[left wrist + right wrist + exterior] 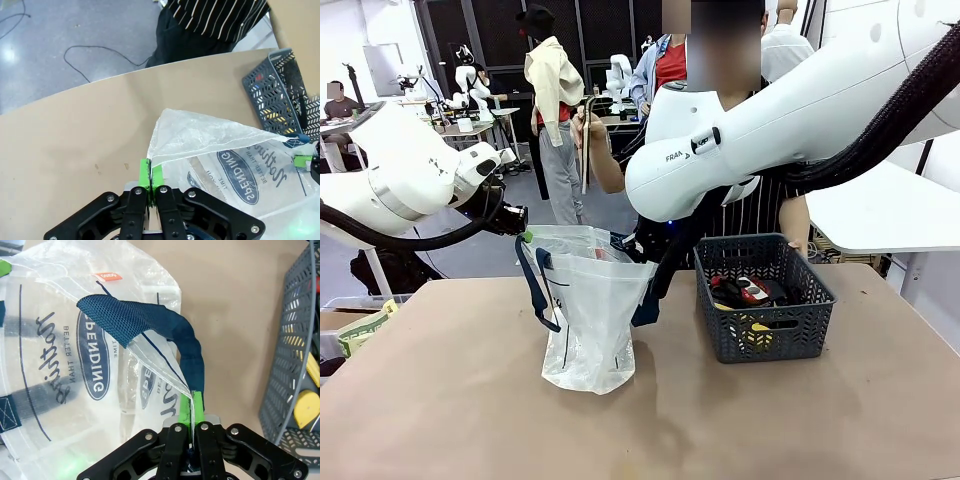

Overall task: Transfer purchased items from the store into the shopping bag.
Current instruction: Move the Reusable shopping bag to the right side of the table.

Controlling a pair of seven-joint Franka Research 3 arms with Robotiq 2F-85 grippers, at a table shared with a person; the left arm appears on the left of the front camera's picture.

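The shopping bag (588, 320) stands upright mid-table, mouth held wide between both grippers. My left gripper (523, 232) is shut on the bag's left rim, and its green pads (151, 172) pinch the thin plastic edge. At the opposite rim my right gripper (192, 407) is shut on the plastic just below a navy handle (150, 322). The store basket (765, 335) sits right of the bag. Inside it lie a red item (752, 290) and a yellow-and-dark item (307, 405). The pale tan item is hidden.
A person in a striped apron (220, 17) stands at the table's far side behind the bag and basket, one hand (588, 130) raised. The table (440, 400) is bare in front and to the left. A bin with green packaging (360, 330) sits off the left edge.
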